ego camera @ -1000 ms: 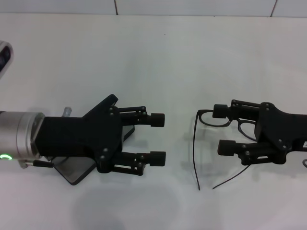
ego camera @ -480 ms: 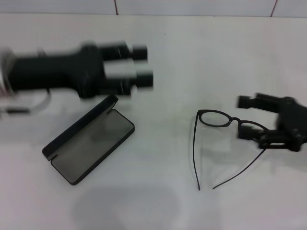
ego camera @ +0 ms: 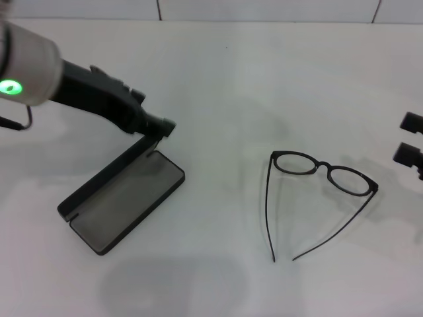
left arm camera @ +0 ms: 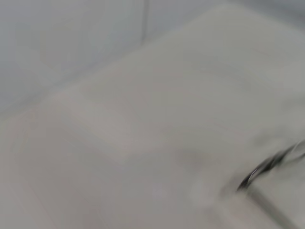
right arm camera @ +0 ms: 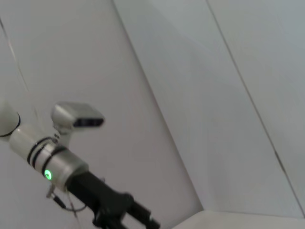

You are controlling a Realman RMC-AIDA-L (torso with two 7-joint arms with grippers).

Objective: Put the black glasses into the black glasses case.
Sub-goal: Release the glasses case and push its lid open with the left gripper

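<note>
Left gripper (ego camera: 160,127) has swung round near the black glasses case (ego camera: 122,200) since 1 second ago; its tip sits by the raised lid, and I cannot tell how its fingers stand. My right gripper (ego camera: 411,137) has backed to the table's edge, fingertips apart. The black glasses (ego camera: 322,187) lie unfolded, well apart from the open case; nothing lies between them.

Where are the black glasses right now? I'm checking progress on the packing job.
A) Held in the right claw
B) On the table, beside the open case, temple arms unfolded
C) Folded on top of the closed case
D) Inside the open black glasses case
B: the black glasses lie on the white table with temple arms spread, apart from the open black glasses case, and no claw touches them.
</note>
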